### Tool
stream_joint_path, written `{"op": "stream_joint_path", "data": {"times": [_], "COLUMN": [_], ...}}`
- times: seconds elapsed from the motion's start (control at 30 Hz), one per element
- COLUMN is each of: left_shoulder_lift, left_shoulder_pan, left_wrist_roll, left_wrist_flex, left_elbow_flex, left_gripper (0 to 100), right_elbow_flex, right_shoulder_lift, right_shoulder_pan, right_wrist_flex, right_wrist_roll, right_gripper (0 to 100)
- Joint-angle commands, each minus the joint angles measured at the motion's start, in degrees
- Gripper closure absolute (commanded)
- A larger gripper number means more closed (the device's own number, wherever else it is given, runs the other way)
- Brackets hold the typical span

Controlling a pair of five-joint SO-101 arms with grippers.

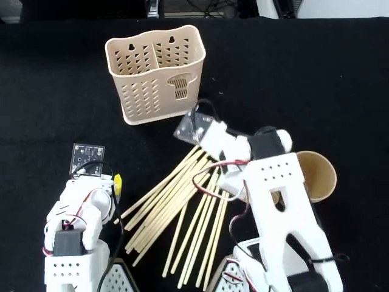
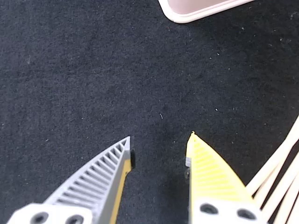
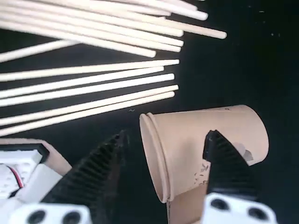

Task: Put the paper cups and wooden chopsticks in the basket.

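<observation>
Your left claw (image 2: pixel 160 137) hangs with its fingers apart over bare black counter (image 1: pixel 340 79), gripping nothing. In the high view the left arm (image 1: pixel 76 225) sits at the lower left of the frame, and the yellow fingertip lies just left of the nearest chopstick ends.

Your right claw (image 3: pixel 167 135) also has its fingers apart. In the right wrist view they stand astride a paper cup (image 3: pixel 187 140) that lies on its side. One black finger overlaps the cup's wall, and a gap shows between the other finger and the cup's rim, so the cup is not clamped.

In the high view the right arm (image 1: pixel 279 194) rises from the lower right toward the centre of the frame. A tan cup (image 1: pixel 319 176) lies on its side at the right of the frame, its mouth facing right and partly hidden by the arm. This is not the cup between the fingers.

The wooden chopsticks (image 1: pixel 176 207) lie loose on the counter in a fan at the lower centre of the frame, between the two arms, with their upper ends under the right arm's wrist.

The basket (image 1: pixel 152 91) stands upright at the upper centre-left of the frame. It has a divider across its middle and stands apart from the chopsticks and both cups.
</observation>
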Motion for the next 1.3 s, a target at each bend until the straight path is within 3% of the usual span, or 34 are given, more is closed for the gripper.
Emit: {"op": "stream_joint_path", "data": {"times": [0.0, 0.27, 0.47, 0.77, 0.87, 1.1, 1.27], "left_shoulder_lift": [-0.53, -0.53, -0.53, -0.53, -0.53, -0.53, -0.53], "left_shoulder_pan": [-0.22, -0.22, -0.31, -0.22, -0.22, -0.22, -0.22], "left_wrist_roll": [-0.18, -0.18, -0.18, -0.18, -0.18, -0.18, -0.18], "left_wrist_flex": [-1.23, -1.23, -1.23, -3.6, -3.34, -3.25, -3.52], "left_elbow_flex": [-0.31, -0.31, -0.31, 0.66, 0.66, 0.66, 0.66], "left_gripper": [80, 80, 80, 80, 80, 80, 80], "right_elbow_flex": [3.74, 10.07, 23.6, 30.64, 33.36, 40.22, 40.13], "right_shoulder_lift": [-5.32, -16.84, -24.57, -36.09, -36.35, -36.53, -36.62], "right_shoulder_pan": [0.97, 1.76, 12.13, 14.68, 15.12, 17.85, 18.46], "right_wrist_flex": [-1.14, -3.34, -16.26, -16.97, -17.76, -30.77, -33.76], "right_wrist_roll": [4.4, 8.79, 17.93, 18.99, 22.51, 23.03, 23.03], "right_gripper": [72.6, 72.6, 72.7, 72.4, 72.7, 72.7, 74.5]}}
